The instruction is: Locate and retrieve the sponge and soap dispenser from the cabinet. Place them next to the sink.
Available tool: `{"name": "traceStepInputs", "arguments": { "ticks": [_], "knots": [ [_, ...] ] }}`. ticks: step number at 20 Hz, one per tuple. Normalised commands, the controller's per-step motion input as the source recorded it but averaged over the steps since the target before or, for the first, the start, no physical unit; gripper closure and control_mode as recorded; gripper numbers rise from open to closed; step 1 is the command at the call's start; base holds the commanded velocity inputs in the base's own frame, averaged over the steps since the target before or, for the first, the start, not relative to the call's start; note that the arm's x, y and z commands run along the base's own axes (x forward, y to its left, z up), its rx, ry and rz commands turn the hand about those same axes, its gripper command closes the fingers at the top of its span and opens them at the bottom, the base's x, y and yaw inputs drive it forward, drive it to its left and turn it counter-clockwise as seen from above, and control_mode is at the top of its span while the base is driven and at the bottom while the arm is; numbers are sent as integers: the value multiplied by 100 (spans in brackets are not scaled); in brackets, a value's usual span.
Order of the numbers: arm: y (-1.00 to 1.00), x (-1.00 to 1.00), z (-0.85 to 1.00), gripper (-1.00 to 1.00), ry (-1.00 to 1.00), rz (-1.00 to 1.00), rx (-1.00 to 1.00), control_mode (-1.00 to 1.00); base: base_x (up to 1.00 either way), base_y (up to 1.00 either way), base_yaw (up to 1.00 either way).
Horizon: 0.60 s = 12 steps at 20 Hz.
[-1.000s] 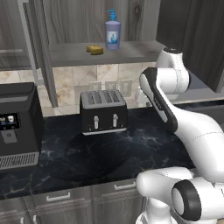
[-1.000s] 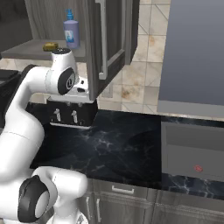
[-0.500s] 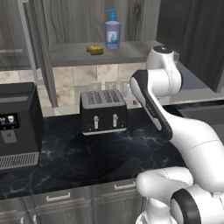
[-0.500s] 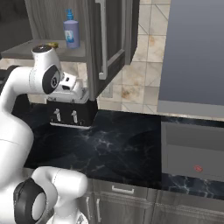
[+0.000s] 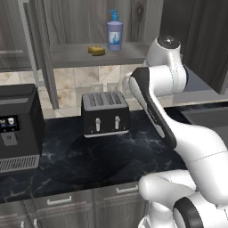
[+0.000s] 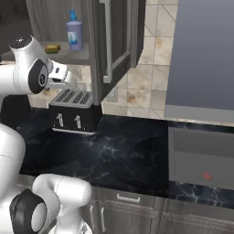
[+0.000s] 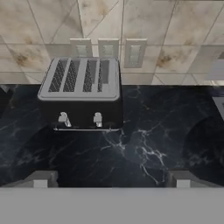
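Note:
The yellow sponge (image 5: pixel 96 50) and the pale-blue soap dispenser (image 5: pixel 114 36) with its blue pump stand side by side on the cabinet shelf (image 5: pixel 71 57). They also show as sponge (image 6: pixel 53 47) and soap dispenser (image 6: pixel 74 34) behind the open cabinet door (image 6: pixel 114 43). My hand (image 6: pixel 63 76) hangs just below the shelf, above the toaster. My gripper (image 7: pixel 111 181) is open with nothing between its fingertips (image 7: pixel 41 179), looking down at the toaster and counter. The sink (image 6: pixel 201 160) lies far right in the counter.
A black and silver toaster (image 5: pixel 105 114) stands on the black marble counter (image 5: pixel 102 156) under the shelf. A black coffee machine (image 5: pixel 18 127) sits at the left. Wall outlets (image 7: pixel 108 49) are on the tiled wall behind the toaster. A grey wooden door (image 5: pixel 18 40) hangs open on the left.
The arm has lifted and the hand has moved up and left, closer to the underside of the shelf. Sponge, dispenser and toaster have not moved.

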Motion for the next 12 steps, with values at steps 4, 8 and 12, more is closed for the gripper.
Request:
{"name": "traceStepInputs", "arguments": {
  "ticks": [4,8,12],
  "knots": [
    [-7,6,60,-100,-28,1,0,-100,0,0,0],
    [0,7,59,-100,-24,3,0,-100,0,0,0],
    [15,21,51,-100,-23,3,0,-100,0,0,0]
  ]
}}
